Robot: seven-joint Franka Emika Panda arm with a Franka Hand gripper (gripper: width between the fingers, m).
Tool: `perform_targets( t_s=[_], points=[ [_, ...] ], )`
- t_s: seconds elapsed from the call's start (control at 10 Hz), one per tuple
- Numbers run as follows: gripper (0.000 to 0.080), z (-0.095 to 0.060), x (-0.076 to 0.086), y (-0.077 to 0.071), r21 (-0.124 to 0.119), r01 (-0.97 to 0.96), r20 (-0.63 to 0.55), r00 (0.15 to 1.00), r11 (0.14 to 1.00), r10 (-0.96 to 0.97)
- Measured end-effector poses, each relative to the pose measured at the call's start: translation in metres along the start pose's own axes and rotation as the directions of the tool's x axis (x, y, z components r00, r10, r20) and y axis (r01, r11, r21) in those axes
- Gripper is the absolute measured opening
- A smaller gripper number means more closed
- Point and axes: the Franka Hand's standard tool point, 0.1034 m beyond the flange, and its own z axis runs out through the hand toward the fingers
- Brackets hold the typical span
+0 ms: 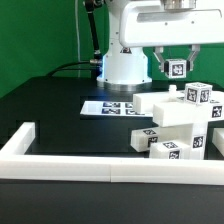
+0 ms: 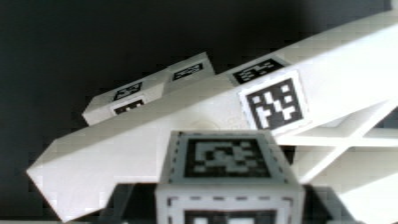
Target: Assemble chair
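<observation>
A small tagged block (image 1: 177, 68) is held between the fingers of the gripper (image 1: 177, 70), above the chair (image 1: 178, 125). The chair's white blocks are stacked at the exterior view's right on the black table (image 1: 50, 105). The marker board (image 1: 105, 106) lies just beside it. A white rail (image 1: 90, 163) is set along the front.

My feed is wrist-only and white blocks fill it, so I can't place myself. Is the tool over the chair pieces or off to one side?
Observer: The tool hangs above the chair pieces, apart from them, with a small tagged block between its fingers.
Operator: What lies beside the pieces?
Observer: The marker board lies flat, toward the exterior view's left of them.
Operator: Any barrier nearby?
Observer: A white border rail runs nearer the camera than the pieces.
</observation>
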Motion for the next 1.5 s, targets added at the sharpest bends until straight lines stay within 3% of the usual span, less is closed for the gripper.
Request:
perform_targets(
  t_s=[1.5],
  points=[
    [0.0276, 0.023, -0.005, 0.006, -0.021, 0.011, 0.027, 1.0, 1.0, -0.011]
  ],
)
